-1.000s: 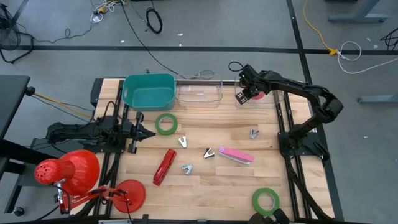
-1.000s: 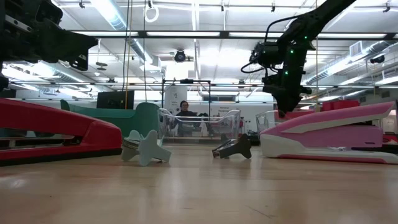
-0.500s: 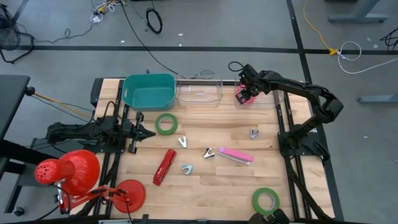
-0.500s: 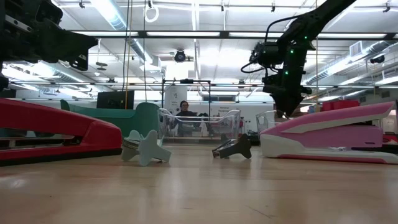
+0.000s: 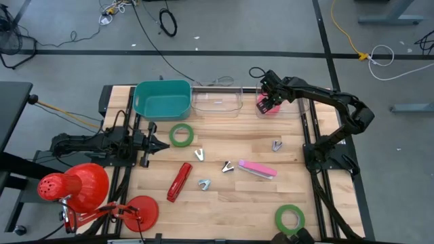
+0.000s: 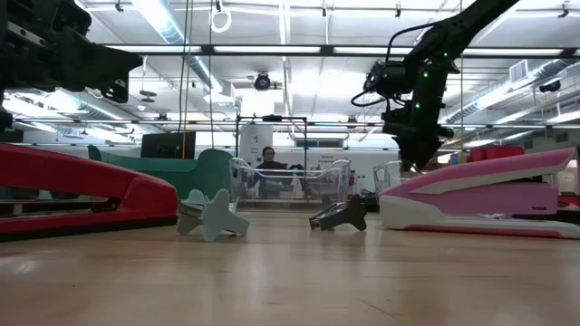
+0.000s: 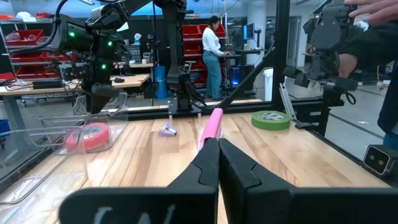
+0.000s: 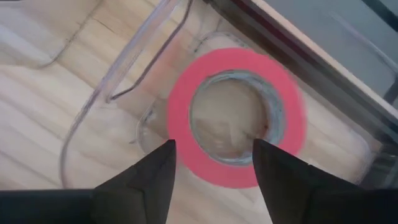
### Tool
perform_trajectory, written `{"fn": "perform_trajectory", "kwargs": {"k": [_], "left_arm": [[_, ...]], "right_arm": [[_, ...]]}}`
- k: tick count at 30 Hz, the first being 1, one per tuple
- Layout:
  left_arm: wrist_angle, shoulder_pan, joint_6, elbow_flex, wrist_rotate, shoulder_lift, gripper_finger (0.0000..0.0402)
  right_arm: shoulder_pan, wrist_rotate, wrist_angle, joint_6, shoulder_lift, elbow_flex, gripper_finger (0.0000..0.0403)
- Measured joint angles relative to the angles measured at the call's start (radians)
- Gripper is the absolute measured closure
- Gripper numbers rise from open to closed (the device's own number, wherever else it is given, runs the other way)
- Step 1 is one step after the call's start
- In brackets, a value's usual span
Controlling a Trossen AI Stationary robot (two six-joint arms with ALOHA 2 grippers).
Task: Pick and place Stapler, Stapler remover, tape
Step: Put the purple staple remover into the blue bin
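The red-pink tape [image 8: 236, 118] lies flat on the floor of the clear bin [image 5: 283, 108] at the table's far right. My right gripper [image 8: 211, 180] hangs open just above it, pointing steeply down, one finger over each side of the ring, touching nothing. One green tape [image 5: 181, 135] lies near the teal bin [image 5: 162, 99], another green tape [image 5: 289, 217] at the near right. The red stapler [image 5: 179, 181], the pink stapler [image 5: 257, 169] and several staple removers [image 5: 228, 166] lie mid-table. My left gripper [image 5: 159, 144] rests shut and level at the table's left.
A second clear bin [image 5: 217, 100] stands between the teal bin and the right one. A red lamp [image 5: 74, 186] with its round base [image 5: 142, 209] sits at the near left. Bare wood lies along the near edge between the staplers and the green tape.
My right gripper has opened over the far-right clear bin and let go of the red-pink tape, which now lies flat inside the bin. The arm itself has stayed in place.
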Motion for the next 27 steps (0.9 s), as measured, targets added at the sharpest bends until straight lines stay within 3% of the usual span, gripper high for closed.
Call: {"fn": "perform_trajectory", "kwargs": {"k": [14, 27], "left_arm": [[0.000, 0.000, 0.000, 0.000, 0.000, 0.000, 0.0399], [0.000, 0.000, 0.000, 0.000, 0.000, 0.000, 0.0399]], "right_arm": [[0.002, -0.019, -0.005, 0.000, -0.063, 0.000, 0.0191], [0.067, -0.156, -0.011, -0.001, -0.177, 0.000, 0.0191]]}}
